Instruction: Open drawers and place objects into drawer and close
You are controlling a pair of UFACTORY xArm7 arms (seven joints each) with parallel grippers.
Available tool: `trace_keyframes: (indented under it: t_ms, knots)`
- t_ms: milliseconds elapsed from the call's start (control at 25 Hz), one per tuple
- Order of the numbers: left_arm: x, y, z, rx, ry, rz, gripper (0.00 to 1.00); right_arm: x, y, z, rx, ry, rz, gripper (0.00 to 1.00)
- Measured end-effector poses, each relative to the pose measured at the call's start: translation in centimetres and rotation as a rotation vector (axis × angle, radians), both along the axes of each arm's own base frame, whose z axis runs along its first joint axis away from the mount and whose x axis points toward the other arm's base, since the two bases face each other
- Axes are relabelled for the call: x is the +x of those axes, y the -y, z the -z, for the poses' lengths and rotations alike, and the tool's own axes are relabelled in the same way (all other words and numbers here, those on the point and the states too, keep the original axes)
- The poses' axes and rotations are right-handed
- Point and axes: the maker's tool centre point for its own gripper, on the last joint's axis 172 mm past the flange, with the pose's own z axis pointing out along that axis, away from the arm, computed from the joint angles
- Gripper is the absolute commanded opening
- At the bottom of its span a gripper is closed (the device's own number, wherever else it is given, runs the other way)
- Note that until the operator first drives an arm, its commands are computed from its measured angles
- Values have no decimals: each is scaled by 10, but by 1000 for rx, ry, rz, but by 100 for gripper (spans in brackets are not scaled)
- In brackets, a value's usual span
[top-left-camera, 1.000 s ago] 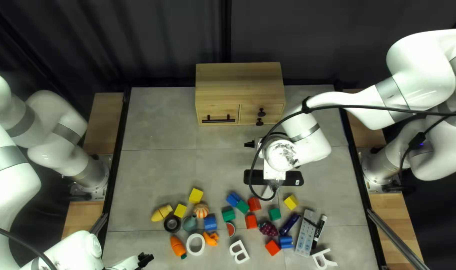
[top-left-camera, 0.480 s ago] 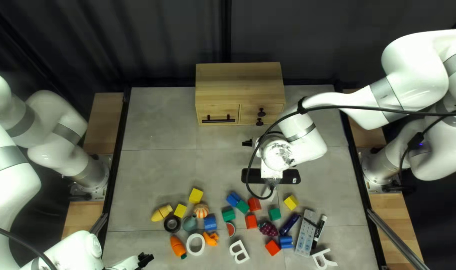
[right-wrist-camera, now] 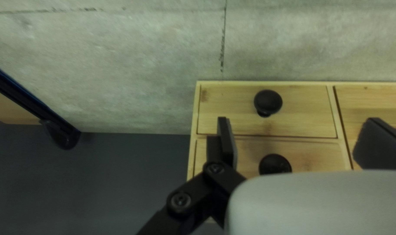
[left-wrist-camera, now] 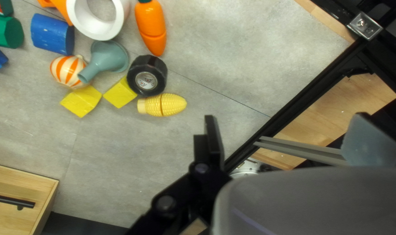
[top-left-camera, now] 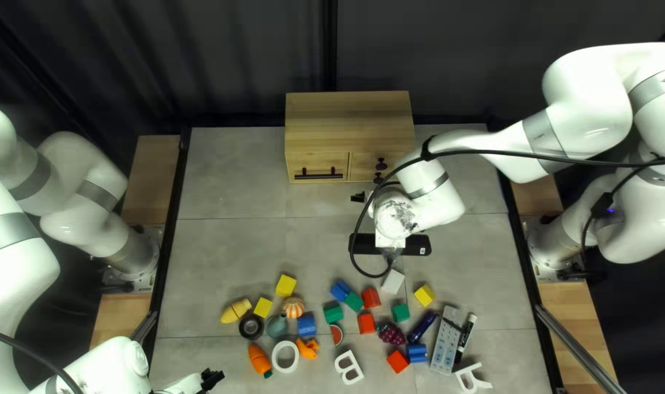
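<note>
A wooden cabinet (top-left-camera: 349, 117) stands at the back, its drawers shut: one with a bar handle (top-left-camera: 318, 174), two stacked with round knobs. My right gripper (top-left-camera: 358, 197) hangs in front of it, partly hidden by its arm. In the right wrist view the right gripper (right-wrist-camera: 300, 141) is open and empty, with the upper knob (right-wrist-camera: 268, 102) and lower knob (right-wrist-camera: 274, 164) beyond the space between its fingers. At the bottom left of the top left view is my left gripper (top-left-camera: 211, 378). The left gripper (left-wrist-camera: 291, 137) is open, nothing between its fingers, near the toy corn (left-wrist-camera: 162, 105).
Coloured blocks, a toy carrot (top-left-camera: 259, 360), black tape (top-left-camera: 251, 326), a white ring (top-left-camera: 285, 356), a remote (top-left-camera: 447, 341), a marker (top-left-camera: 465, 335) and white letters lie scattered across the near half of the table. A white block (top-left-camera: 393, 281) sits by the right arm's wrist.
My right arm has shifted to the left and slightly toward the cabinet, uncovering the white block. The left arm and the scattered objects have stayed where they were.
</note>
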Motion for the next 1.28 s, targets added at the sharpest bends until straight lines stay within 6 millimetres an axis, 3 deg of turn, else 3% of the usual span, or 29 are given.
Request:
trace_keyframes:
  t_ms: [320,1280]
  knots:
    - [0,0,0,0,0,0,100,-4,19,-4,-19,16,-19,100]
    - [0,0,0,0,0,0,100,1,39,0,-33,62,-48,100]
